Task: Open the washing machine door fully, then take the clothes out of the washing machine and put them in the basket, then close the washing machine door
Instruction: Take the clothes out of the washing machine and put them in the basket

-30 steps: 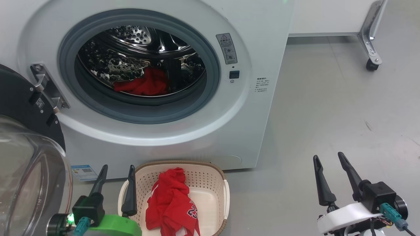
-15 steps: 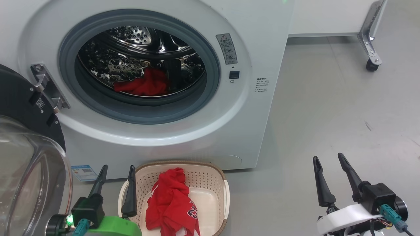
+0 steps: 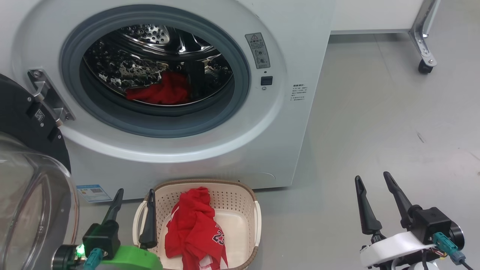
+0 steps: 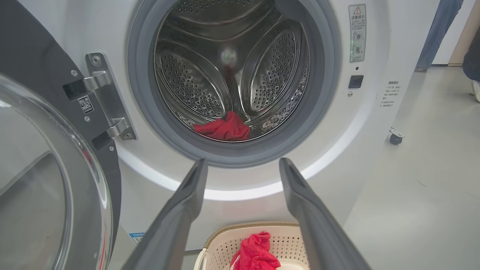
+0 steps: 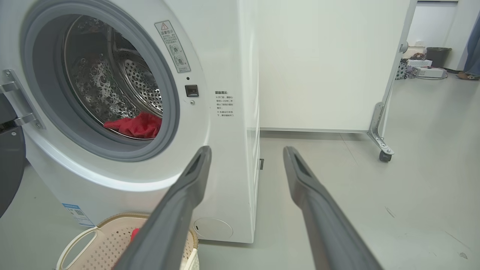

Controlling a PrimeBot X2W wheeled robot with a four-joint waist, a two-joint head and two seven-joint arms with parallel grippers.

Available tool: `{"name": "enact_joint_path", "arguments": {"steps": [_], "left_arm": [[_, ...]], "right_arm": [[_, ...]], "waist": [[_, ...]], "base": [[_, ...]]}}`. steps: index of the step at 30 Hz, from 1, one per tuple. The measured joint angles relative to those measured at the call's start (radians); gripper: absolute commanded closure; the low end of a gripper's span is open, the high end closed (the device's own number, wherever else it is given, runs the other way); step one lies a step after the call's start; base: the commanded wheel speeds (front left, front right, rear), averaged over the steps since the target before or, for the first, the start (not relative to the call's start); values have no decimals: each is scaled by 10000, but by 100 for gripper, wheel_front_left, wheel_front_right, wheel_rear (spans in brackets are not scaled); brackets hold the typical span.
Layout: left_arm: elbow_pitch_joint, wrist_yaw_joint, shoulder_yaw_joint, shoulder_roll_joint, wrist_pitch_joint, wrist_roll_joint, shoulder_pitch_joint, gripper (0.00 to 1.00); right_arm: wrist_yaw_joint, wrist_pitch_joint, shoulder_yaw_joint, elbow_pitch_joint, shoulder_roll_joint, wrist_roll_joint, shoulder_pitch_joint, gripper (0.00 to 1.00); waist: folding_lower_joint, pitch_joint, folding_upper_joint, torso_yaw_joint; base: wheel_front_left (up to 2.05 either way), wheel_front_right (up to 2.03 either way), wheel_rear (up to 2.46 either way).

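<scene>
a: grippers?
b: left gripper [image 3: 135, 192] fingers spread, empty, near the left side of the basket [image 3: 210, 182]. right gripper [image 3: 372, 176] spread, empty, over the floor [image 3: 375, 112].
a: clothes [image 3: 193, 225]?
b: heaped in the basket, in front of the washing machine [image 3: 292, 56]. another red piece [image 3: 161, 92] in the drum [image 3: 150, 35]. washing machine door [image 3: 22, 123] swung open on the left.

Left claw [image 3: 136, 190], right claw [image 3: 371, 175], both spread

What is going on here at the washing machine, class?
A two-armed robot is doing laundry. The washing machine door stands open. One red jersey lies in the basket; another red garment lies in the drum. The left end effector, near the basket, and the right end effector, over the floor, are open and empty.
</scene>
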Motion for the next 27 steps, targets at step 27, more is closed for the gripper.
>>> {"name": "enact_joint_path", "arguments": {"steps": [27], "left_arm": [[2255, -502, -763, -33, 3292, -8, -4397, 0]], "right_arm": [[192, 136, 257, -848, -69, 65, -1043, 0]], "waist": [[0, 2714, 0, -625]], "base": [[0, 0, 0]]}}
